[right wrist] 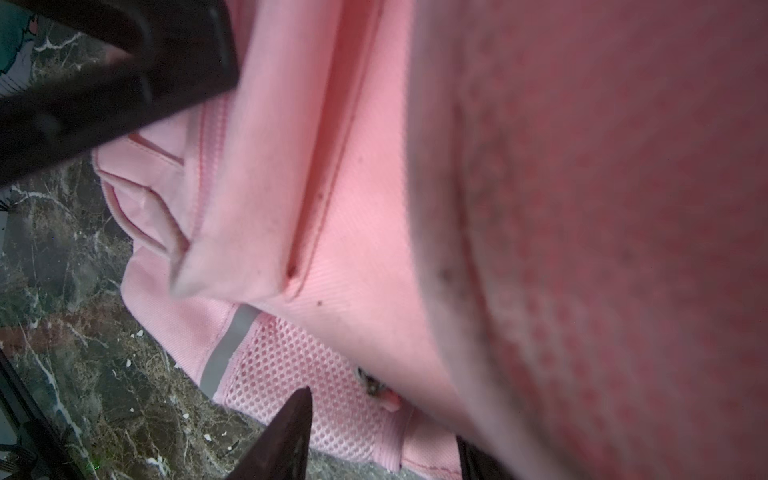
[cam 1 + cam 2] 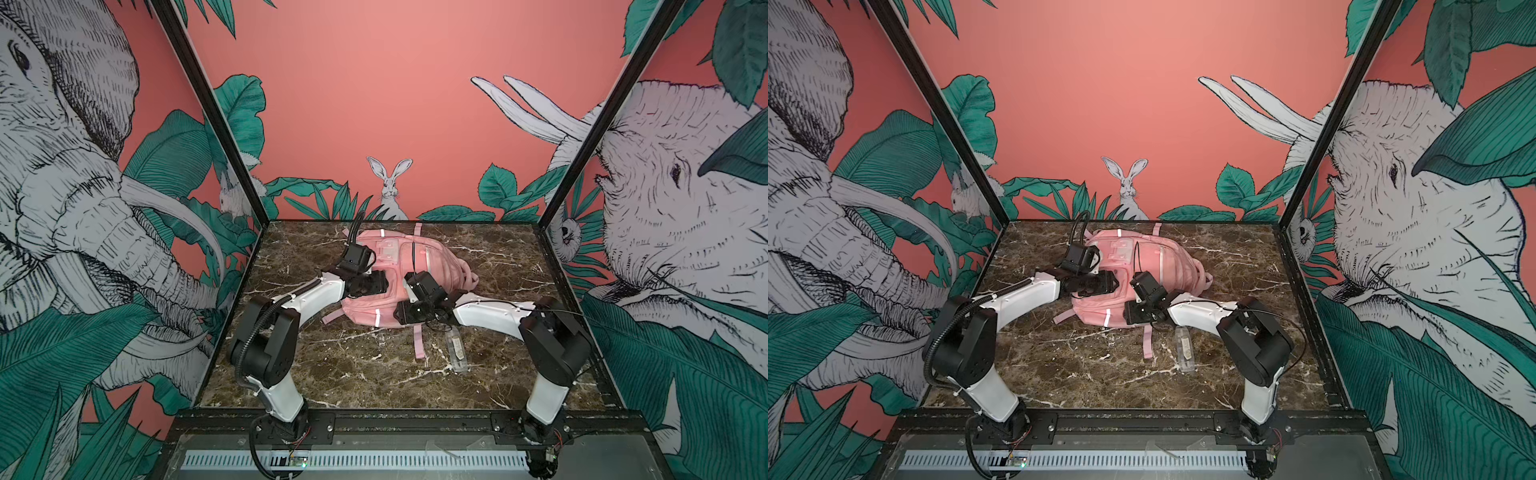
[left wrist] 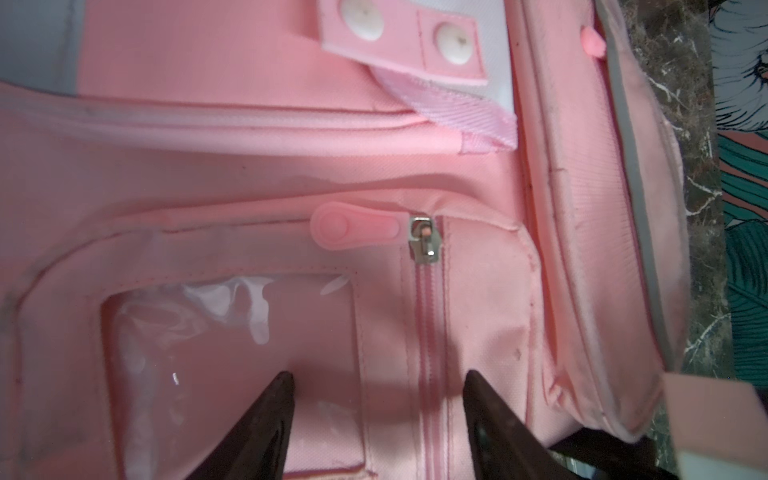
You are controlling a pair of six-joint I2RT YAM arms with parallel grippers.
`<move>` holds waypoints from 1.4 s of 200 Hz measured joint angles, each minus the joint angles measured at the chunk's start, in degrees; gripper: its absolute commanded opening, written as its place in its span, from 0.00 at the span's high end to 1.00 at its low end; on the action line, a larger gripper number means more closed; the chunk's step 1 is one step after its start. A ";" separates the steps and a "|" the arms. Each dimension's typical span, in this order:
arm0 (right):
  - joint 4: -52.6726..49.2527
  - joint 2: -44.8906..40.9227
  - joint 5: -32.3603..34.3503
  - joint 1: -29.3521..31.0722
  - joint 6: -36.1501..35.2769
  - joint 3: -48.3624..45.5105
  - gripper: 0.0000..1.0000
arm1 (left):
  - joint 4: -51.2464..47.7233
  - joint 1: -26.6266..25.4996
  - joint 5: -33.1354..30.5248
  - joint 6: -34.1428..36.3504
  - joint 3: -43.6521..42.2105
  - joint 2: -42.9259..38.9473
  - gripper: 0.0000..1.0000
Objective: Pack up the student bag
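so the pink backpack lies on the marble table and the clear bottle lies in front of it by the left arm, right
Not quite: the clear bottle lies by the right arm, not the left, as both top views show. The rest holds: the pink backpack lies on the marble table, with the bottle in front of it.

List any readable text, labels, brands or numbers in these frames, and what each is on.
No text is legible in any view.
clear bottle: it carries a pale label, too small to read.
student bag: its clear window and snap tab show no print or logo.
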 measured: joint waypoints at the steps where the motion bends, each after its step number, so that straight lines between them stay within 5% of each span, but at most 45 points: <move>1: 0.00 0.07 -0.02 0.00 -0.02 0.07 0.46 | -0.02 -0.02 0.00 0.00 0.00 -0.02 0.35; 201: 0.52 2.43 1.84 0.17 -0.81 0.76 0.55 | -0.61 -3.80 1.03 -2.01 -3.78 -4.42 0.35; 280: 0.11 0.44 3.93 0.17 -1.66 -0.15 0.68 | -2.27 -4.15 1.09 -1.40 -4.31 -5.09 0.35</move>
